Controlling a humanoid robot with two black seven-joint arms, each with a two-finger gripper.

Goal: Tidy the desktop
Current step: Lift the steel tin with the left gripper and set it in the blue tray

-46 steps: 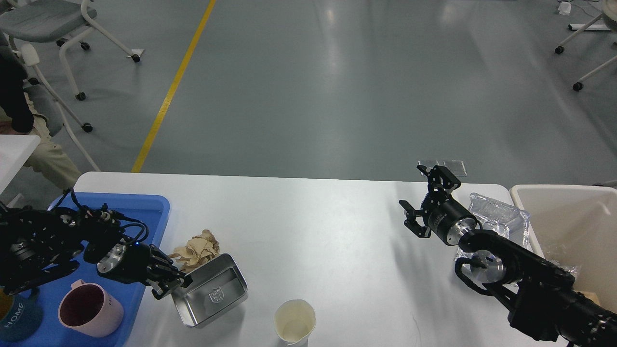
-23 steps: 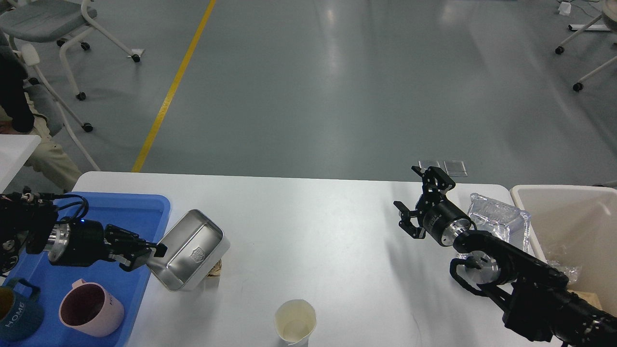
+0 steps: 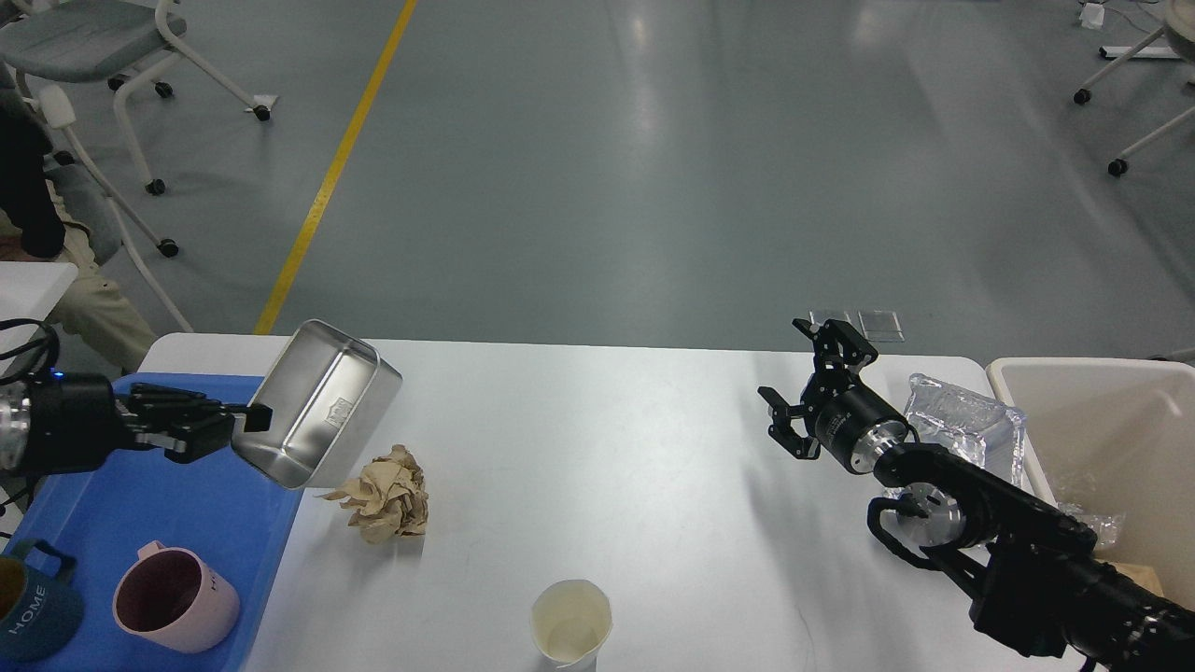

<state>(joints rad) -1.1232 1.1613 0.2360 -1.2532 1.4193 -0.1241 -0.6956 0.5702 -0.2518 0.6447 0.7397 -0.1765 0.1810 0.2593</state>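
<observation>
At the near edge of the surface (image 3: 653,523) a paper cup (image 3: 571,634) stands upright, mouth up, likely awaiting collection. At the near left corner the blue tray (image 3: 140,504) holds a pink mug (image 3: 174,597) and a teal mug (image 3: 28,611), apparently the spot for keepers. A crumpled brown paper ball (image 3: 383,493) lies just right of the tray. Above the tray's far right corner the left gripper (image 3: 238,422) pinches a metal tin (image 3: 317,403) by its rim, tilted, open face toward me, long axis running toward the far edge. The right gripper (image 3: 810,392) hovers with jaws spread, empty, beside a clear plastic container (image 3: 966,420) and the cream bin (image 3: 1102,439) at the right edge.
</observation>
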